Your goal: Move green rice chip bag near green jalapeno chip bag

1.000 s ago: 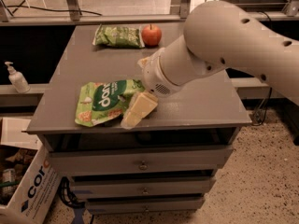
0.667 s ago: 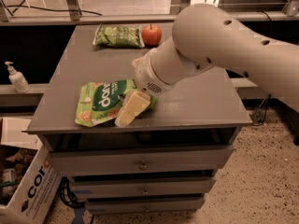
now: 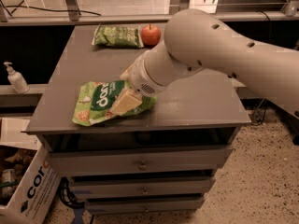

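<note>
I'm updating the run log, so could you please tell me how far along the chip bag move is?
Done: nothing yet; the green rice chip bag lies at the table front, apart from the green jalapeno chip bag at the back. In hand: the gripper is at the rice bag. Left: lifting and carrying it back.

White arm (image 3: 210, 45), cream hand (image 3: 125, 102) at tip

The scene is covered by one camera, set high on the 6 o'clock side of the counter (image 3: 196, 104) and tilted down toward 12 o'clock at close range. The frame is crossed from 2 o'clock by the arm (image 3: 224, 45). The end effector (image 3: 125, 102) is seen left of centre, over the green rice chip bag (image 3: 96, 101).
</note>
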